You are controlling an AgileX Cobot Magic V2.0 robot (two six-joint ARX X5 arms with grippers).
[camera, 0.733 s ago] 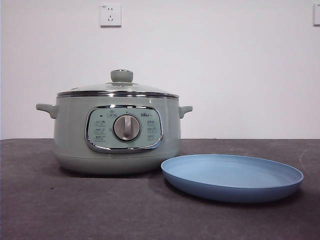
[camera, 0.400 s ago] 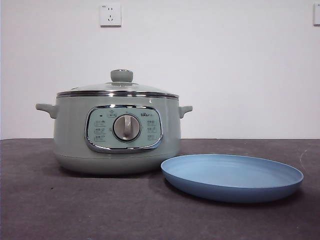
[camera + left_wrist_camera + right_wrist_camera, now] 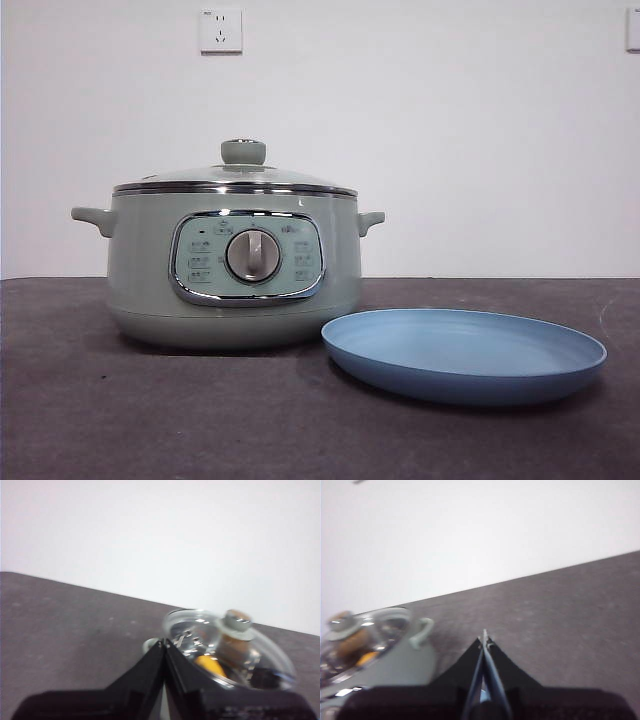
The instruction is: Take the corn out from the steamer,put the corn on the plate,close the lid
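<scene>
Dark table (image 3: 120,420) — steamer (image 3: 140,270), plate (image 3: 464,355)

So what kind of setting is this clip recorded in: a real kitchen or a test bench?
Most likely a staged test bench, not a kitchen: a bare dark grey table against a blank white wall with one socket, holding only a round sage-green electric steamer under its clear glass lid, beside an empty light-blue plate.

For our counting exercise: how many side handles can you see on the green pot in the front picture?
2. One handle sticks out from the pot on the picture's left side, the other handle on the right, above the blue plate. None seems hidden.
</scene>
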